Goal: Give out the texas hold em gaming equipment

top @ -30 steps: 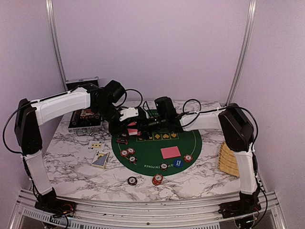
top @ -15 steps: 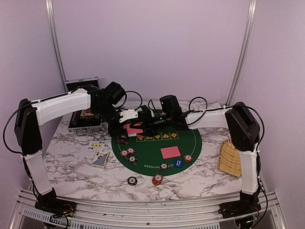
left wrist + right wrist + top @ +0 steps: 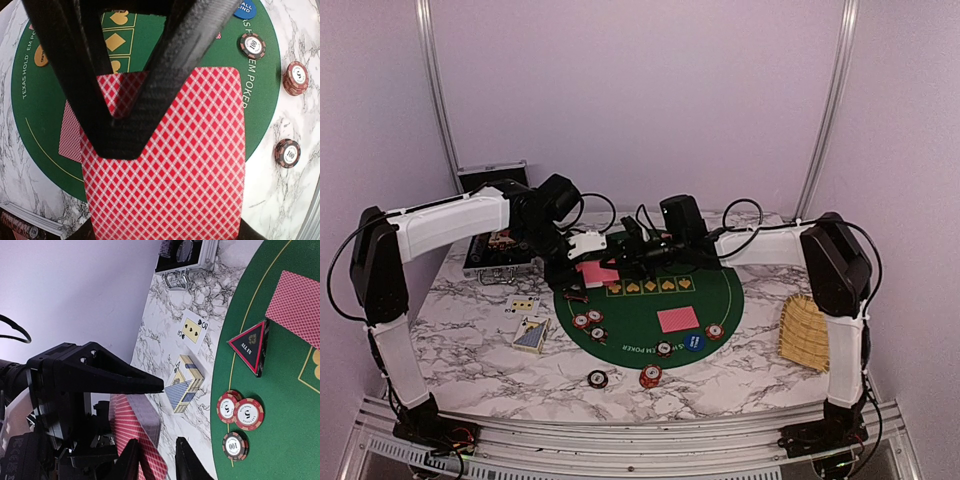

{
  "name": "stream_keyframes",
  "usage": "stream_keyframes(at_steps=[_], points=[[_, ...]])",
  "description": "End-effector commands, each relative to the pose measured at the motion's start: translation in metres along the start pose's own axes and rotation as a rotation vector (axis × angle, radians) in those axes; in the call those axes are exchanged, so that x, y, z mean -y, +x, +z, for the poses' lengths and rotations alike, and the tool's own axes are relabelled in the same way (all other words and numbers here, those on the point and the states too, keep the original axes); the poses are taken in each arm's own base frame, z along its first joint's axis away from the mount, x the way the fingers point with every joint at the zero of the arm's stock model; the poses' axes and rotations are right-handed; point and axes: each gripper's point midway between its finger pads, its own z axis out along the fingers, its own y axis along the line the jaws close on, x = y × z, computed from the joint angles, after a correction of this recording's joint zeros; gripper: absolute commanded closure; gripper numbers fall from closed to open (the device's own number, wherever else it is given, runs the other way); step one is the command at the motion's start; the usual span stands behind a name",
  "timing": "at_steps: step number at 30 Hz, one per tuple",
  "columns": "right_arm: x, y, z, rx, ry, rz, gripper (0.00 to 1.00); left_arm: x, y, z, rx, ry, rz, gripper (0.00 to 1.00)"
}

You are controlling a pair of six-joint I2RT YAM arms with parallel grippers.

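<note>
Drawing back to the right now, the right gripper [image 3: 157,444] is narrowing, jaws still parted beside the red-backed card [image 3: 190,165]. The left gripper [image 3: 120,145] is pinching that card over the green mat's [image 3: 720,300] nine o'clock rim.

One desk [image 3: 470,350] and one green mat [image 3: 720,295]. Three cards lie face down on the mat: the near card, the left card and the far card [image 3: 300,305]. One held bunch [image 3: 190,165] of red-backed cards, how many cannot be told. One face-up card [image 3: 523,303]. One card box [image 3: 532,335]. Chips sit at seven spots: four red chips [image 3: 580,321], [image 3: 594,316], [image 3: 715,331], [image 3: 651,376] and three dark chips [image 3: 598,334], [image 3: 664,349], [image 3: 597,379]. One blue button [image 3: 694,342]. One orange button [image 3: 41,55]. One triangular marker [image 3: 250,347]. One case [image 3: 490,250], its contents too small to count. One wicker tray [image 3: 802,333].
</note>
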Motion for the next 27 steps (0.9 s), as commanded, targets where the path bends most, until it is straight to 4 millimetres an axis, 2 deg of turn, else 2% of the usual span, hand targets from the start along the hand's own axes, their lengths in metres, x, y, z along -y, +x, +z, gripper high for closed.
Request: stream_keyframes(at_steps=[1,8,16,22,27], points=[[-0.003,-0.005,-0.016,0.025,0.025,0.009,0.8,-0.005,-0.001,-0.006,0.016,-0.023,-0.002,1.0],[-0.011,-0.007,-0.02,0.026,-0.014,0.023,0.94,-0.008,0.004,-0.003,0.006,-0.033,-0.006,1.0],[-0.01,-0.01,-0.029,0.038,-0.073,0.063,1.0,-0.015,0.012,-0.002,-0.005,-0.042,-0.023,1.0],[-0.006,-0.031,-0.049,0.092,-0.078,0.064,1.0,-0.021,0.028,-0.003,-0.024,-0.05,-0.052,1.0],[0.016,-0.052,-0.062,0.139,-0.022,0.067,1.0,-0.023,0.041,-0.01,-0.027,-0.059,-0.072,1.0]])
